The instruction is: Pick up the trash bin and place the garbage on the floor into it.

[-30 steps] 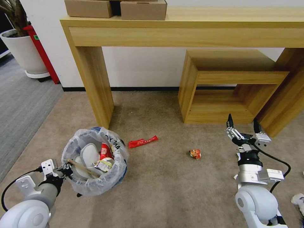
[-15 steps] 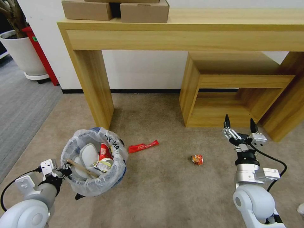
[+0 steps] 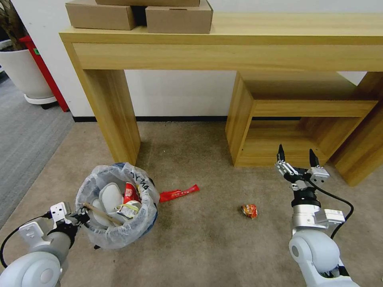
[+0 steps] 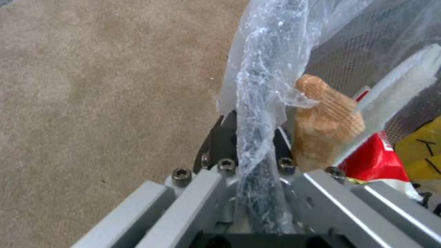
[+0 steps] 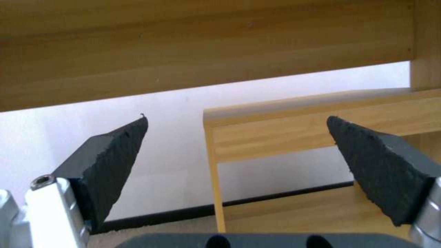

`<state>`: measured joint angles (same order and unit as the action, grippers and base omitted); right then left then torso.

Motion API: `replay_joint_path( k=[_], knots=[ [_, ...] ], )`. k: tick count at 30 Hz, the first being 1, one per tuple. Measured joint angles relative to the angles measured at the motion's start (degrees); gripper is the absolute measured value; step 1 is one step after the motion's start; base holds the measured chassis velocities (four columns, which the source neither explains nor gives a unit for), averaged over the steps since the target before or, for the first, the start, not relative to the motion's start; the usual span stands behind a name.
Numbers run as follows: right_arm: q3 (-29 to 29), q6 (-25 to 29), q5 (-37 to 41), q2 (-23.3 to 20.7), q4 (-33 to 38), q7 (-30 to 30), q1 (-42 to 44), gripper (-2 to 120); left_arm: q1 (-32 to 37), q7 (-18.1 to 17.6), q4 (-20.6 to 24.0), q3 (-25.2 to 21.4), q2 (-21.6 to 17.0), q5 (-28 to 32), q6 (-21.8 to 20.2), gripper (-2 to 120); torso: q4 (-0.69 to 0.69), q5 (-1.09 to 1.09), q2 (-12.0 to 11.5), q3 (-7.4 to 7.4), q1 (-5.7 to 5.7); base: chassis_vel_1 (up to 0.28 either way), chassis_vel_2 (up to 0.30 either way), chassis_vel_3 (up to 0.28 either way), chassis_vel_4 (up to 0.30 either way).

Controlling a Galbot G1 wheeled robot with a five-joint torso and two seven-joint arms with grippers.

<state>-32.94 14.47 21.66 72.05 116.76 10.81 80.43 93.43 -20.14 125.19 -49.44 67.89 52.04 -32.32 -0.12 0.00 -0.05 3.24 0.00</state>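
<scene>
The floor [image 3: 207,247], a tan short-pile carpet, spreads before a long wooden tabletop [image 3: 239,40] with three cardboard boxes [image 3: 178,19] at its 11 o'clock end and a low wooden shelf unit [image 3: 295,119] tucked beneath it. At 8 o'clock in the head view sits the trash bin [image 3: 115,207], blue under a crinkly whitish bag with black lettering, already holding white paper, a red wrapper and a wooden stick [image 3: 99,213]. The left claw [image 3: 81,218] is at the bin's 9 o'clock rim, clenched on the bagged edge — the left wrist view shows the plastic [image 4: 262,103] pinched between its dark fingers [image 4: 216,137]. The right claw [image 3: 295,157] hangs at 4 o'clock, in front of the shelf unit, released, its two black fingers [image 5: 115,155] wide apart. Of the garbage on the carpet, a long red wrapper [image 3: 178,193] lies just beside the bin at its 3 o'clock, and a small crumpled orange wrapper [image 3: 249,211] lies between the bin and the right arm.
</scene>
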Motion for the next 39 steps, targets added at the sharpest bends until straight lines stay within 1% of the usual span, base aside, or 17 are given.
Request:
replay_joint_path(
  k=[7, 15, 22, 39],
  knots=[
    [0.3, 0.8, 0.4, -0.2, -0.8, -0.1, -0.7, 100, 0.4, -1.1, 0.5, -0.8, -0.8, 2.6, -2.1, 0, 0.00, 0.00, 0.0, -0.01, 0.00, -0.026, 0.027, 0.040, -0.026],
    [0.4, 1.0, 0.5, -0.2, -1.1, -0.3, -0.8, 100, 0.6, -1.5, 0.5, -1.2, -1.2, 3.7, -2.7, 0, 0.00, -0.01, 0.0, -0.01, 0.00, 0.000, 0.000, 0.000, 0.000],
    [0.6, 1.0, 0.9, -0.2, -1.5, -0.4, -1.5, 100, 0.5, -2.8, 0.5, -2.1, -2.4, 6.0, -3.9, 0, 0.00, 0.00, 0.0, -0.01, 0.00, 0.000, 0.000, 0.000, 0.000],
    [1.2, 0.8, 1.1, -0.1, -2.1, -0.4, -1.8, 100, 0.6, -3.1, 0.2, -2.2, -2.8, 6.7, -4.1, 0, 0.00, 0.00, 0.0, 0.00, 0.00, 0.000, 0.000, 0.000, 0.000]
  ],
)
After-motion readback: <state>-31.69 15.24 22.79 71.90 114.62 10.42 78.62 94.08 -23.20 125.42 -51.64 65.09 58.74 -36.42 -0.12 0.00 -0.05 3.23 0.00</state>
